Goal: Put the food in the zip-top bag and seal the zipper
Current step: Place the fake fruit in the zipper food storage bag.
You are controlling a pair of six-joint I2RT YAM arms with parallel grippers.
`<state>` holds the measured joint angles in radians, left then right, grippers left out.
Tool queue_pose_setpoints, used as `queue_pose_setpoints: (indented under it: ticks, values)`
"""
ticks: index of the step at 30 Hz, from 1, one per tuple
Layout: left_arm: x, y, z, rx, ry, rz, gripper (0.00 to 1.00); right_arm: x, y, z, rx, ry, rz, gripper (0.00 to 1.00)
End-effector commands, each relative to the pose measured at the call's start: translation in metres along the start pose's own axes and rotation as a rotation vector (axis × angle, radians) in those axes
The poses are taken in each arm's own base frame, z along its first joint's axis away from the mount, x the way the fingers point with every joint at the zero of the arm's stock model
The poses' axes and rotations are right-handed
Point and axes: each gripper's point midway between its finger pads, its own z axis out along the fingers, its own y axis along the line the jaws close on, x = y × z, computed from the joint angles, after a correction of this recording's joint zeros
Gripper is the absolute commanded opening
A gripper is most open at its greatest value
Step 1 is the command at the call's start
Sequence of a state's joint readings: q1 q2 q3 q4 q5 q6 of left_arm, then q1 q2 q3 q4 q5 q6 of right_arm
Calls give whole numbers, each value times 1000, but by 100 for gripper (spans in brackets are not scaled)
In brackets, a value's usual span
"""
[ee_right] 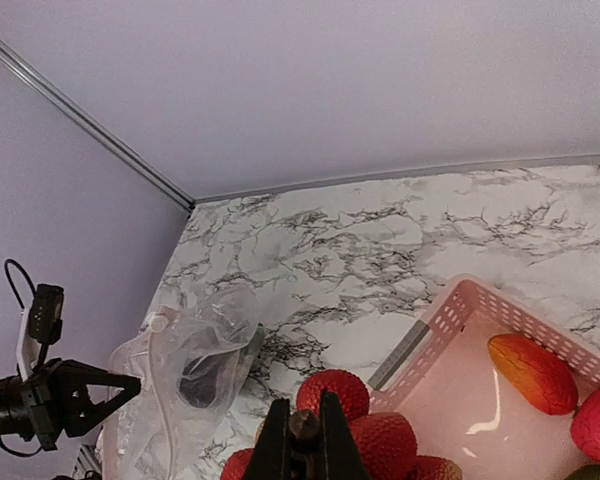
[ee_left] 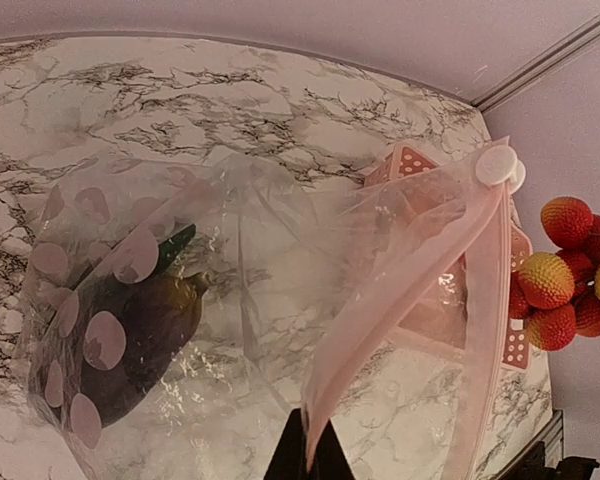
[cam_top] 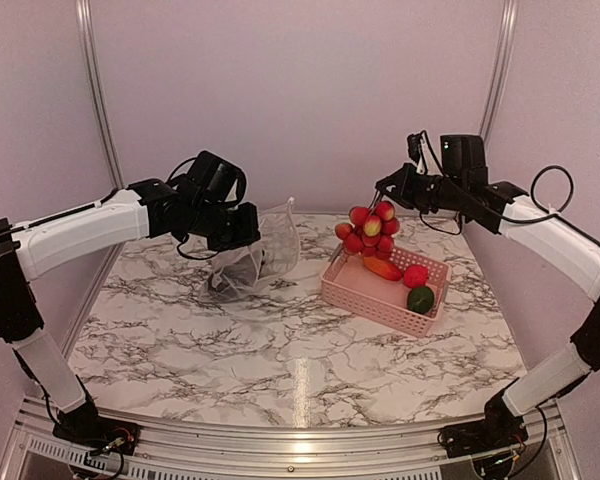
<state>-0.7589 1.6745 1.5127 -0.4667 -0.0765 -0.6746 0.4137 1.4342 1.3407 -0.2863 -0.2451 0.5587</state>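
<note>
Zip-top bag (cam_top: 260,255) hangs crumpled from the left gripper (cam_top: 242,232) over the rear left-centre of the marble table (cam_top: 230,340), its lower end sagging down to the tabletop; whether it rests there cannot be told. In the left wrist view the left gripper's black fingers (ee_left: 308,455) are pressed together on the pink zipper (ee_left: 485,330) that runs along the bag's mouth, with a white slider (ee_left: 498,165) at the strip's far end. The mouth gapes, facing right toward the basket. Through the clear, pink-dotted plastic the dark aubergine (ee_left: 145,340) lies low in the zip-top bag, a green bit at its upper end too blurred by the film to name. To the right, just apart from the bag's mouth, the cluster of red-pink berries (cam_top: 370,230) dangles in the air above the rear left corner of the pink basket (cam_top: 365,295). The right gripper (cam_top: 382,190) pinches it from above, and the right wrist view shows the jaws clamped narrowly on the stem with the berries (ee_right: 335,400) bunched right under them. Inside the basket lie the orange-red mango (cam_top: 382,268), then a small red piece (cam_top: 415,276), and at the near right corner the round green piece (cam_top: 421,298), each just beside the next.
</note>
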Motion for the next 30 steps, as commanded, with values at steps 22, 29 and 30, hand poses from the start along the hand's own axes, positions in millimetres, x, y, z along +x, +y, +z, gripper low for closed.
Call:
queue_pose_setpoints:
  ticks: [22, 29, 30]
  values:
    - [-35, -41, -28, 237, -121, -157, 0, 10, 168, 26, -636, -36, 170, 0]
    - [-40, -31, -47, 212, -173, -183, 0, 23, 152, 41, -495, -1, 118, 0]
    - [-40, -30, -46, 208, -169, -186, 0, 26, 152, 42, -480, 10, 103, 0]
